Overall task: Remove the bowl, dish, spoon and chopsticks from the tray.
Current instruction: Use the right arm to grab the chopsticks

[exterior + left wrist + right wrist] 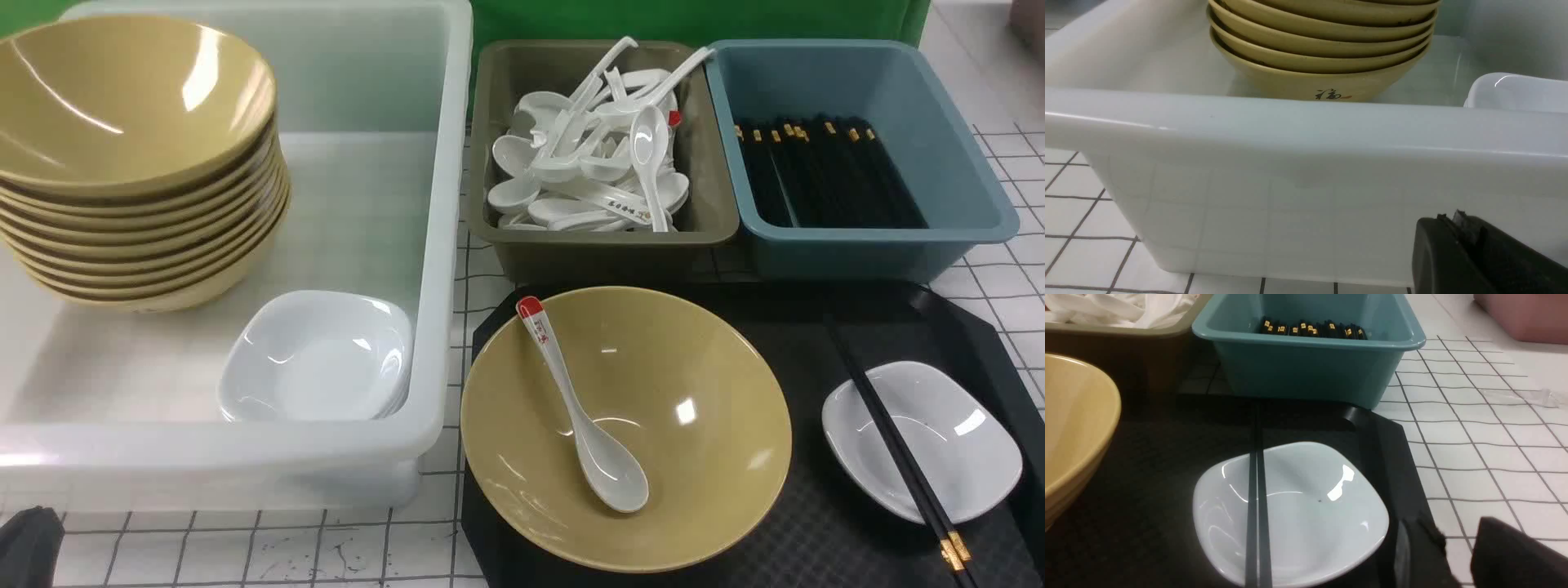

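Nothing's been cleared yet: bowl (pixel 702 490), spoon (pixel 608 469), dish (pixel 971 441) and chopsticks (pixel 886 416) all remain to be lifted off the tray (pixel 784 523), the left fingers (pixel 1453 220) closed together, the right fingers (pixel 1457 535) parted and, as far as I can tell, empty.

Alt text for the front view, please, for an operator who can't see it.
Black tray holding a yellow bowl with a white spoon in it, and, to the right, a white dish with black chopsticks across it. Behind are spoon and chopstick bins; left, a white tub with stacked bowls and dishes.
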